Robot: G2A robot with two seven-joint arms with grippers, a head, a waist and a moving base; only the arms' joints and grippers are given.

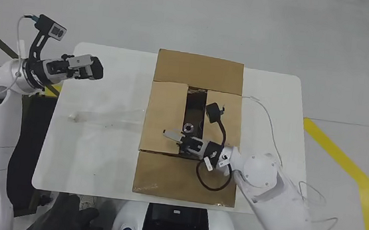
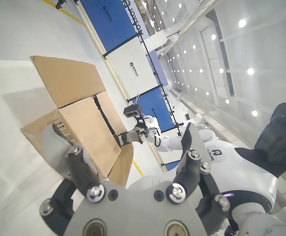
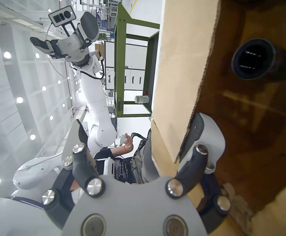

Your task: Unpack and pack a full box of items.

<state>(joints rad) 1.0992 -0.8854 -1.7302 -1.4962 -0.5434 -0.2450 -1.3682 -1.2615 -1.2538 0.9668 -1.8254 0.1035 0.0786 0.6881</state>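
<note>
One box (image 1: 172, 107), one table (image 1: 94, 153), and two claws (image 1: 99, 69) (image 1: 174, 138).

A white table (image 1: 86, 165) stands beside a yellow floor line (image 1: 338, 151); a green metal frame (image 3: 117, 55) stands farther off.

from my feed i see a pale grey floor (image 1: 351, 51) crossed by a yellow stripe (image 1: 341, 154), a white table (image 1: 86, 165), blue panels (image 2: 111, 26) (free-standing), a white panel (image 2: 131, 69), a green frame (image 3: 118, 67), and round ceiling lights (image 2: 242, 22).

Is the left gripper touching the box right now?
No, the left gripper hangs off to the side, with bare table between it and the box.
</note>
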